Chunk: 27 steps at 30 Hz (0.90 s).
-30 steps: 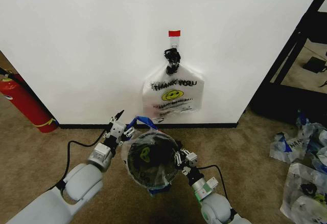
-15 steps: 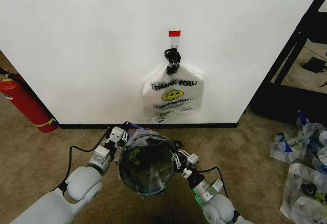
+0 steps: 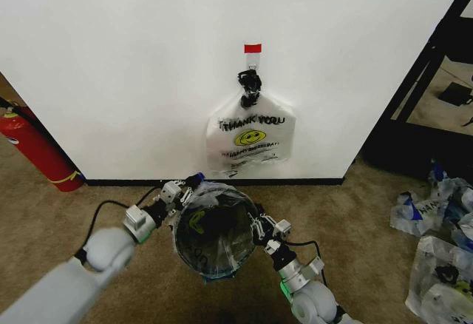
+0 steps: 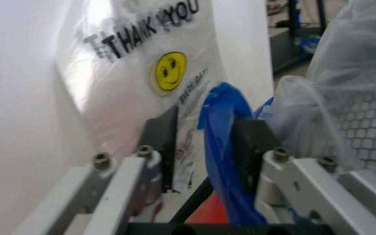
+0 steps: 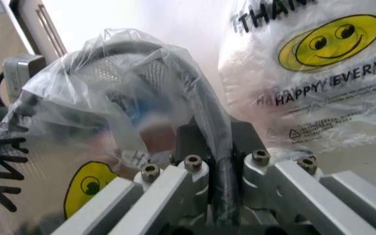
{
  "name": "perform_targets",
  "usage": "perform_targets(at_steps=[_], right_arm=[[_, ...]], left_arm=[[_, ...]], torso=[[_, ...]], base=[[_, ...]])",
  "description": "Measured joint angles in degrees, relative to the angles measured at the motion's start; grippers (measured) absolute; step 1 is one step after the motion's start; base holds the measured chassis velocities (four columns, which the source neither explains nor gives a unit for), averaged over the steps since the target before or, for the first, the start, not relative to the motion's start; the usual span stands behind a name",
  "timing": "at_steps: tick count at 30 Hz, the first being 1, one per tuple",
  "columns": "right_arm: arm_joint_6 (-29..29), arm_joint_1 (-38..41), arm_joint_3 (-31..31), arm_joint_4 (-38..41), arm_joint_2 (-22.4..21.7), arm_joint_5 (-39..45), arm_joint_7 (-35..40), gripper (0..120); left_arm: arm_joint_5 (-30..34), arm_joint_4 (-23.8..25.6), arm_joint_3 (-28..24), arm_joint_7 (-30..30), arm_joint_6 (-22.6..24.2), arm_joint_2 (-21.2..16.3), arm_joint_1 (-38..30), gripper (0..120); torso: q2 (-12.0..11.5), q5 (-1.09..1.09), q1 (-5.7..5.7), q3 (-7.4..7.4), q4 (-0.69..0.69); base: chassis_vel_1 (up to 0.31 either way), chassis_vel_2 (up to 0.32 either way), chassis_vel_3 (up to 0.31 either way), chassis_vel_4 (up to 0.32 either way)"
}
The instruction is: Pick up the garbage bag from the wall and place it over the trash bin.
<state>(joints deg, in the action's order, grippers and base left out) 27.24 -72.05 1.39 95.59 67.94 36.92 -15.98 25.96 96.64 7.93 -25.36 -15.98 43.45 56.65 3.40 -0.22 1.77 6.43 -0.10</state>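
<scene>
Thin, glossy, crinkled see-through film: the garbage bag [image 3: 211, 228], low in the centre of the head view, stretched over the trash bin [image 3: 214, 261], a small round black wire-mesh cylinder standing on brown carpet [image 3: 59, 220]. Yellow smiley and black lettering visible through the film on the bin's left side; a blue patch at the rim on the upper left.

Above it, flat matte white wall [image 3: 126, 50] with a black baseboard, a short red tape strip [image 3: 253, 48] and a small clear hook [image 3: 253, 61] just under it. Hanging from the hook, a thicker whitish bundle of bags [image 3: 250, 140] with a black knot, THANK YOU print and a smiley, ending just above the bin's far rim. At the left edge, a red fire extinguisher [image 3: 37, 149] leaning by the wall. At the lower right edge, a heap of clear-and-blue plastic bags [image 3: 436, 228]; at the upper right, a dark frame [image 3: 425, 80].

Left gripper [image 3: 185, 189] at the bin's upper left rim; in the left wrist view [image 4: 204, 142], jaws part-way apart, a twisted blue strip of the bag's handle between them and lying against one pad, not visibly pinched from both sides. Mesh and film close beside.

Right gripper [image 3: 260, 225] at the bin's right rim; in the right wrist view [image 5: 211, 142], jaws clamped closely on the black rim wire with the clear film caught over it.
</scene>
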Motion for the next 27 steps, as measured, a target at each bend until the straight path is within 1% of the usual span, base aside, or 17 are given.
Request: perform_targets(at_steps=[1, 2, 5, 7, 8, 9, 10, 14, 16, 17, 20, 22, 23, 24, 25, 26, 27], right_arm=[[0.0, 0.0, 0.0, 0.0, 0.0, 0.0, 0.0, 1], [0.0, 0.1, 0.1, -0.1, -0.1, 0.0, -0.2, 1], [-0.2, 0.7, 0.7, -1.2, -0.5, 0.2, -1.3, 1], [-0.2, 1.0, 1.1, -1.8, -0.7, 0.6, -2.1, 1], [-0.2, 1.0, 1.1, -1.8, -0.7, 0.6, -2.1, 1], [-0.2, 1.3, 1.4, -2.3, -0.8, 1.1, -2.9, 1], [-0.2, 1.5, 1.5, -2.6, -0.9, 1.5, -3.2, 1], [-0.2, 2.4, 2.4, -4.1, -0.9, 2.2, -3.9, 1], [-0.2, 2.5, 2.4, -4.2, -0.8, 2.2, -3.9, 1], [-0.2, 2.7, 2.5, -4.6, -0.7, 2.5, -3.6, 1], [-0.2, 2.9, 2.4, -4.6, -0.2, 3.5, -1.4, 1], [-0.5, 2.7, 2.0, -4.1, 0.4, 5.1, 1.9, 1], [-0.7, 2.5, 1.8, -3.7, 0.6, 5.5, 3.2, 1], [-0.7, 2.5, 1.8, -3.7, 0.6, 5.5, 3.2, 1], [-1.4, 2.0, 1.4, -2.8, 1.2, 6.8, 6.7, 1], [-2.0, 1.6, 1.1, -2.0, 1.7, 7.6, 9.8, 1], [-2.4, 1.3, 0.9, -1.0, 2.1, 8.3, 12.7, 1]], left_arm=[[0.0, 0.0, 0.0, 0.0, 0.0, 0.0, 0.0, 34], [0.3, -0.4, 0.1, -0.9, -0.2, -0.1, -0.3, 37], [1.3, -2.5, 1.1, -6.1, -1.2, -0.8, -1.5, 53], [0.9, -3.8, 2.2, -8.9, -1.5, -0.9, -2.1, 59], [0.9, -3.8, 2.2, -8.9, -1.5, -0.9, -2.1, 59], [0.4, -5.0, 3.0, -10.9, -1.9, -1.0, -2.6, 66], [0.0, -5.8, 3.5, -12.1, -2.1, -1.0, -2.8, 69], [-0.6, -8.1, 5.0, -13.1, -3.0, -1.4, -3.3, 86], [-0.6, -8.3, 5.1, -13.2, -3.1, -1.4, -3.3, 87], [-0.6, -8.7, 5.7, -13.8, -3.4, -1.4, -3.2, 94], [-0.4, -9.1, 7.6, -14.3, -4.5, -1.3, -2.6, 99], [0.4, -7.2, 10.3, -11.9, -5.3, -0.5, -0.3, 100], [0.6, -6.0, 11.0, -10.0, -5.4, -0.1, 0.8, 100], [0.6, -6.0, 11.0, -10.0, -5.4, -0.1, 0.8, 100], [1.2, -1.9, 12.5, -4.6, -4.9, 0.6, 4.6, 100], [1.5, 1.8, 13.5, -0.6, -3.6, 1.1, 8.3, 100], [1.7, 5.4, 14.1, 3.2, -1.4, 1.5, 12.4, 100]], torso=[[0.0, 0.00, 0.00, 0.00, 0.00], [0.0, 0.00, 0.00, 0.00, 0.00], [0.0, 0.01, 0.00, 0.00, 0.01], [0.0, 0.00, 0.00, 0.00, 0.01], [0.0, 0.00, 0.00, 0.00, 0.01], [0.0, 0.01, 0.00, 0.00, 0.01], [0.0, 0.01, 0.00, 0.00, 0.02], [0.0, 0.01, 0.00, 0.00, 0.01], [0.0, 0.00, 0.00, 0.00, 0.01], [0.0, 0.00, 0.00, 0.00, 0.01], [0.0, 0.01, 0.00, 0.00, 0.01], [0.0, 0.01, 0.00, 0.00, 0.01], [0.0, 0.01, 0.00, 0.00, 0.00], [0.0, 0.01, 0.00, 0.00, 0.00], [0.0, 0.01, 0.00, -0.01, -0.02], [0.0, 0.02, 0.00, -0.01, -0.01], [0.0, 0.02, 0.00, -0.01, 0.00]], base=[[0.000, 0.000, 0.000, 0.000], [0.000, 0.000, 0.000, 0.000], [0.000, 0.000, 0.000, 0.000], [0.000, 0.000, 0.000, 0.000], [0.000, 0.000, 0.000, 0.000], [0.000, 0.000, 0.000, 0.000], [0.000, 0.000, 0.000, 0.000], [0.000, 0.000, 0.000, 0.000], [0.000, 0.000, 0.000, 0.000], [0.000, 0.000, 0.000, 0.000], [0.000, 0.000, 0.000, 0.000], [0.000, 0.000, 0.000, 0.000], [0.000, 0.000, 0.000, 0.000], [0.000, 0.000, 0.000, 0.000], [0.000, 0.000, 0.000, 0.000], [0.000, 0.000, 0.000, 0.000], [0.000, 0.000, 0.000, 0.000]])
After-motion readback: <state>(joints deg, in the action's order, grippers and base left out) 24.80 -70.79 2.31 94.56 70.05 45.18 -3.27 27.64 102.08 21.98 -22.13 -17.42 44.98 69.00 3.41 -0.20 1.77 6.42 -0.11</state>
